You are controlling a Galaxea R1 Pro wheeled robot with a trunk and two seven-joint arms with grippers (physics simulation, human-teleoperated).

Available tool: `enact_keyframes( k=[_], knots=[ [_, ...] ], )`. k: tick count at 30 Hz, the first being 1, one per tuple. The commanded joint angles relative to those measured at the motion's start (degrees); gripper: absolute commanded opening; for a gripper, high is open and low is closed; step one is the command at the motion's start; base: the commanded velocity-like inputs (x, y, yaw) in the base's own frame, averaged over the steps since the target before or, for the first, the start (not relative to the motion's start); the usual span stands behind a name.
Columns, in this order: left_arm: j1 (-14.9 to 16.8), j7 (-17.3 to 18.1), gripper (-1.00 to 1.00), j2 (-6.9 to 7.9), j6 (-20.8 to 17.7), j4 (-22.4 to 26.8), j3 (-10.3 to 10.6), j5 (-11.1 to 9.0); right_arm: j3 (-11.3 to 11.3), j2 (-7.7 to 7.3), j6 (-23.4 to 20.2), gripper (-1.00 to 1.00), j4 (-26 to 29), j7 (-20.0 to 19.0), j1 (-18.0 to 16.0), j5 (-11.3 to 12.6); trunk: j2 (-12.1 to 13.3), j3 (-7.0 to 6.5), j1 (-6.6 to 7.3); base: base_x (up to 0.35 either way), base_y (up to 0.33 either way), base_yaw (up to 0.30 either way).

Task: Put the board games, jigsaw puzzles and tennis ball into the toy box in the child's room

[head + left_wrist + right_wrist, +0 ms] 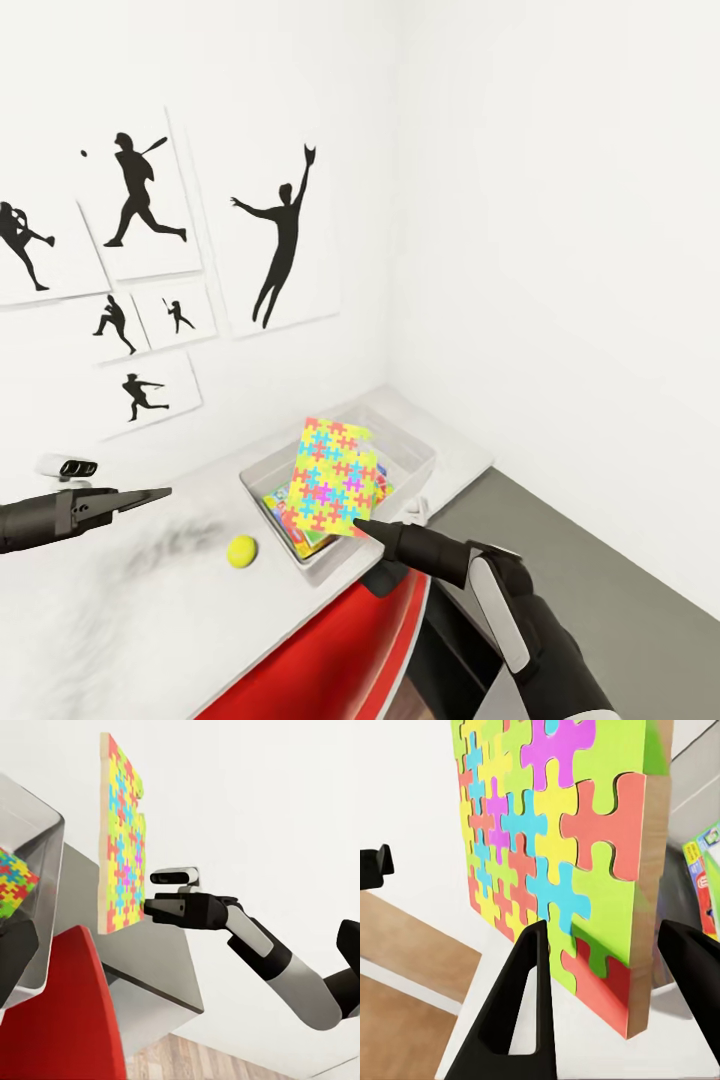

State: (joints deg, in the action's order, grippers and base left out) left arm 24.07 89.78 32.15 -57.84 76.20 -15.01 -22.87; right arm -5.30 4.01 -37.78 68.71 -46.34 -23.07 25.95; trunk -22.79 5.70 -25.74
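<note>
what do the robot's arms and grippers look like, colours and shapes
Both arms are dark grey to black with glossy white shell panels, best seen on the right arm near the forearm. Each ends in a black gripper with two long, tapering, wedge-shaped fingers. The right gripper and left gripper each carry a small white camera module with dark lenses near the wrist. No cables or markings are visible.

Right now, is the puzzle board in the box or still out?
Still out: jigsaw puzzle stands tilted over the toy box, pinched in the right claw.
</note>
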Motion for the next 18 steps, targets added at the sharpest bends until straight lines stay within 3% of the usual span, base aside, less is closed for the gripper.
enact_keyframes(
  k=[1,14,18],
  knots=[
    [0.05,0.22,1.00,0.02,-0.61,0.00,0.04,0.02,0.03,-0.01,-0.36,-1.00,0.02,-0.02,-0.05,0.30,-0.13,0.13,-0.04,0.032,0.034,0.000],
    [0.06,0.22,1.00,0.02,-0.55,0.01,0.07,0.02,0.20,-0.06,-0.30,-1.00,-0.07,0.13,-0.12,0.57,-0.13,0.13,-0.04,0.004,0.005,0.000],
    [0.03,0.22,1.00,-0.04,-0.47,0.00,0.13,0.14,3.16,0.18,-0.27,-1.00,-1.28,0.59,-0.64,0.76,-0.13,0.13,-0.04,0.000,0.000,0.000]
  ],
)
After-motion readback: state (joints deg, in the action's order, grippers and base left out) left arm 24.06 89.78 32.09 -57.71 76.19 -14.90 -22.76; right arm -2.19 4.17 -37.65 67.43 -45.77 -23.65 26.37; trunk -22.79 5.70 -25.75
